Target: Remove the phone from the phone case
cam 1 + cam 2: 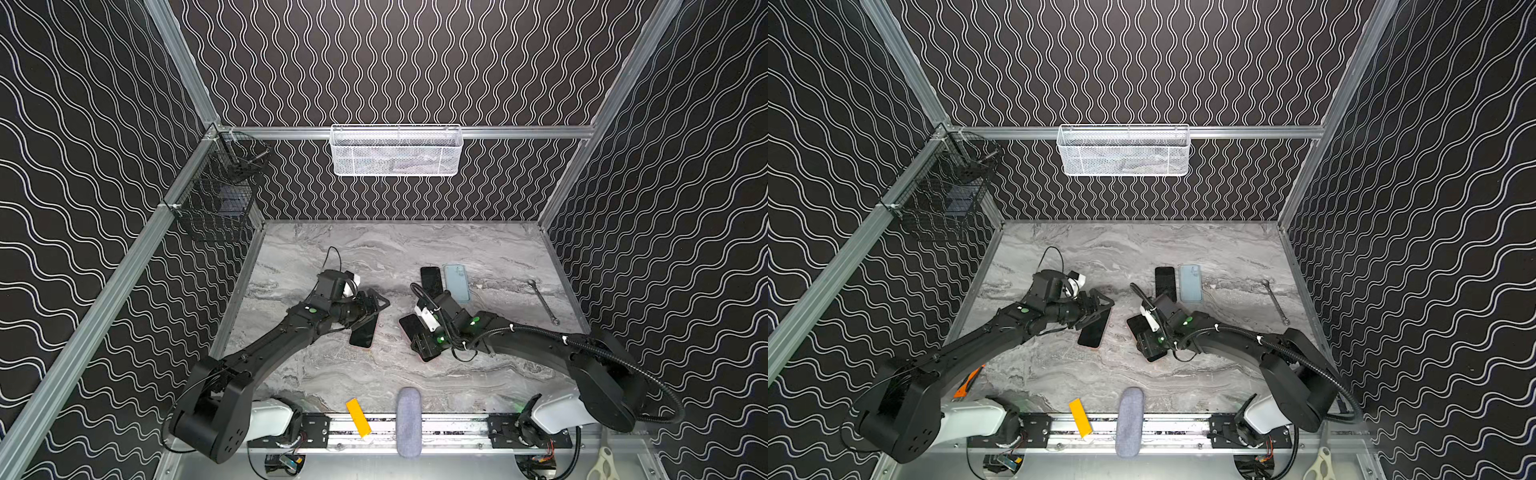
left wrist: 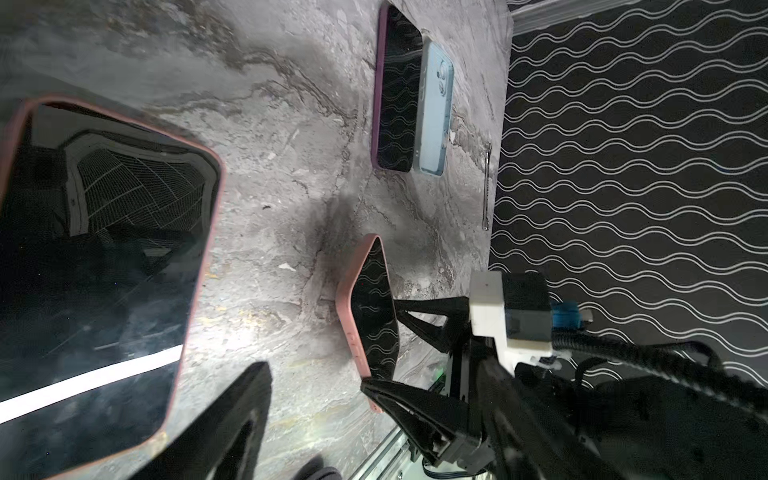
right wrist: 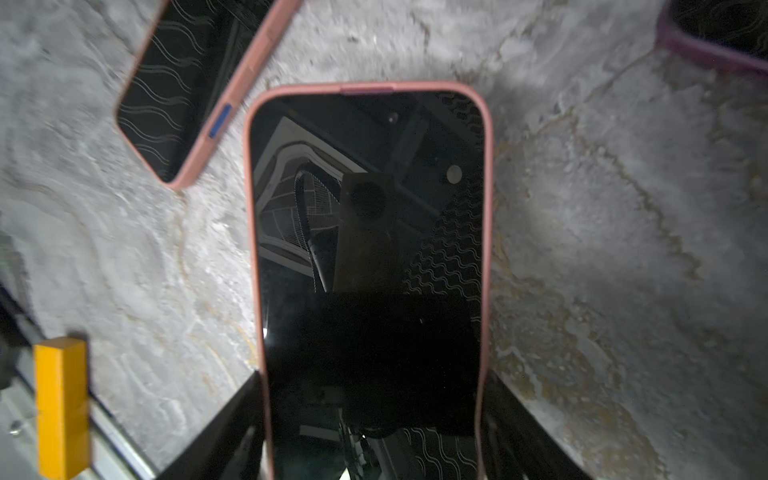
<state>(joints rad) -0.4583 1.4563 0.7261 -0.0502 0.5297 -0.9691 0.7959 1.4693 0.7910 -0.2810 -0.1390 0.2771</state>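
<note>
Two phones in pink cases are on the marble table. One pink-cased phone lies flat, screen up. My left gripper hangs open over its far end, the phone outside its jaws. In the left wrist view both of its fingers show, one close beside the case's long edge. My right gripper is shut on the near end of the other pink-cased phone, a finger on each long side. That phone looks tilted up off the table.
A purple-cased phone and a light blue phone, face down, lie side by side behind the right arm. A wrench lies at the right. A yellow block and grey pad sit at the front edge. Baskets hang on the walls.
</note>
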